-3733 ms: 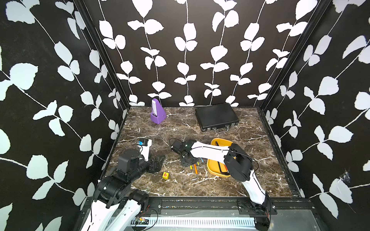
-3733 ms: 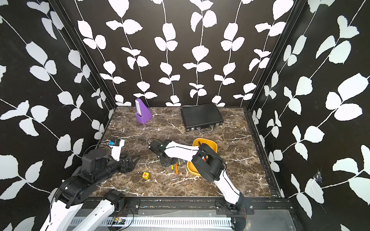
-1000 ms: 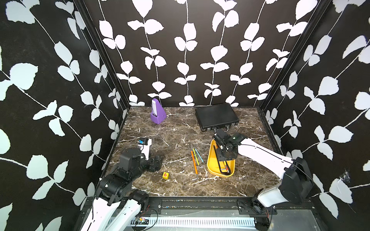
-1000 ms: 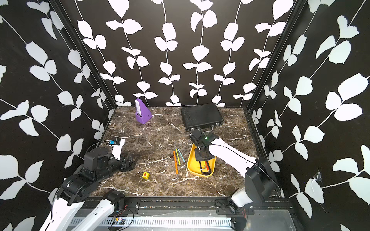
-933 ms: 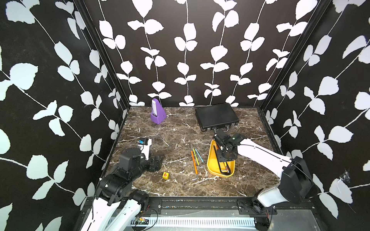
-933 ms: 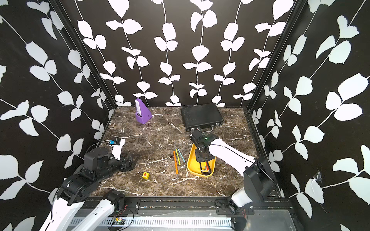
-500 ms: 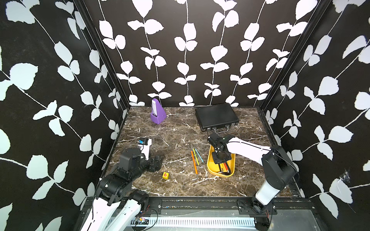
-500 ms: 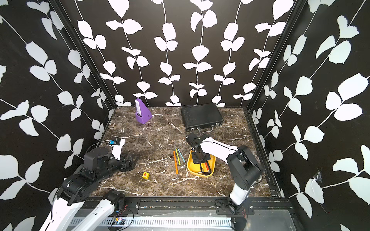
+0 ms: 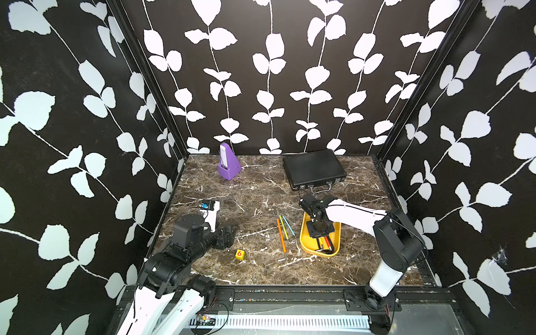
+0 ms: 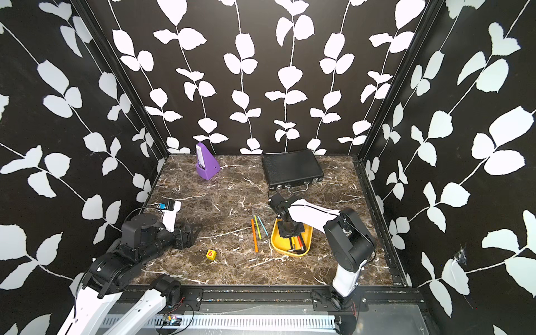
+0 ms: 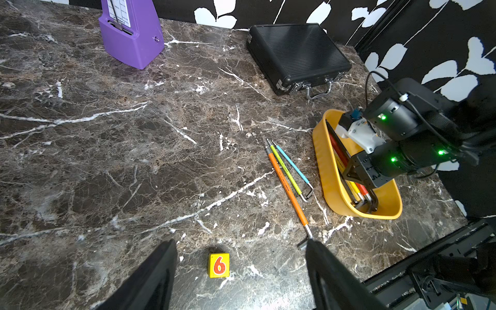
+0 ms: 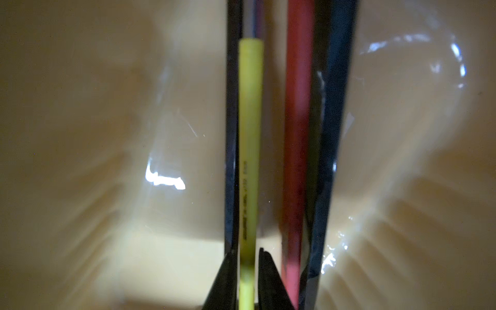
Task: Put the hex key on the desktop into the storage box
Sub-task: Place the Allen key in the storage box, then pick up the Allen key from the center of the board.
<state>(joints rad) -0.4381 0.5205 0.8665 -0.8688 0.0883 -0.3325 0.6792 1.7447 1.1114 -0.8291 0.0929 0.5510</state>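
Though dark, white-veined desktop (image 9: 255, 185), leaf-patterned walls (image 9: 246, 116)

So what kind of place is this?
Probably a staged robot test booth: leaf-patterned wall panels box in the marble-look desktop, with the left arm and right arm mounted on a front rail.

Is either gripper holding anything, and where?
Right gripper flanks the yellow hex key on its long arm; whether it clamps cannot be told. Left gripper empty.

Desktop (image 9: 249, 203) lies open left of the hex keys (image 11: 286, 170); storage box (image 9: 303, 238) hems their right.
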